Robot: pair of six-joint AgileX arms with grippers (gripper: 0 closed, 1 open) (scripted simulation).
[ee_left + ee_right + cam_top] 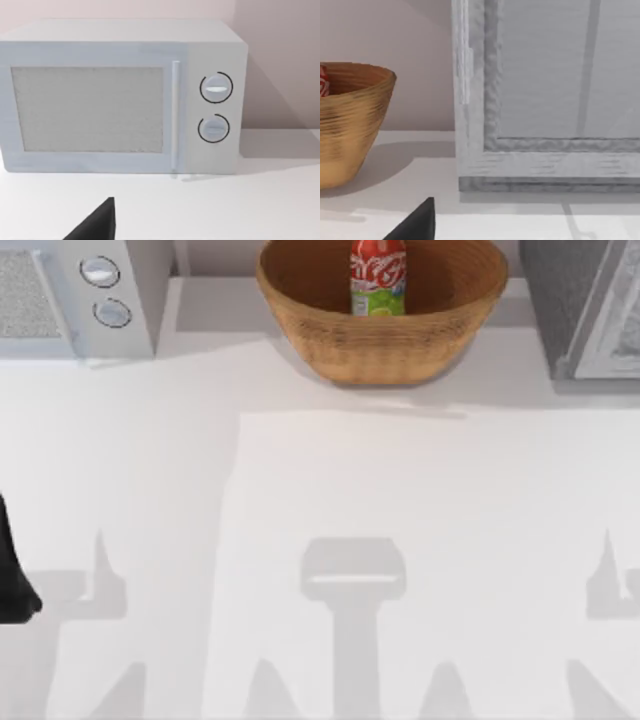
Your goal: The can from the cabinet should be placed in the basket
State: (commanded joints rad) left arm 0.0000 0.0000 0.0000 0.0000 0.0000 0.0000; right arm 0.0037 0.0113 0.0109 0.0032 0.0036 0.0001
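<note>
Jaws: cannot tell for either arm, nothing seen held. Red bottle stands upright inside basket, cabinet right of basket, microwave left of it. Can likely light, rigid, slick; grip mid-body. Placement has not begun.

The black left arm sits low at the table's left edge. One dark pointed fingertip of each gripper shows in its own wrist view.
</note>
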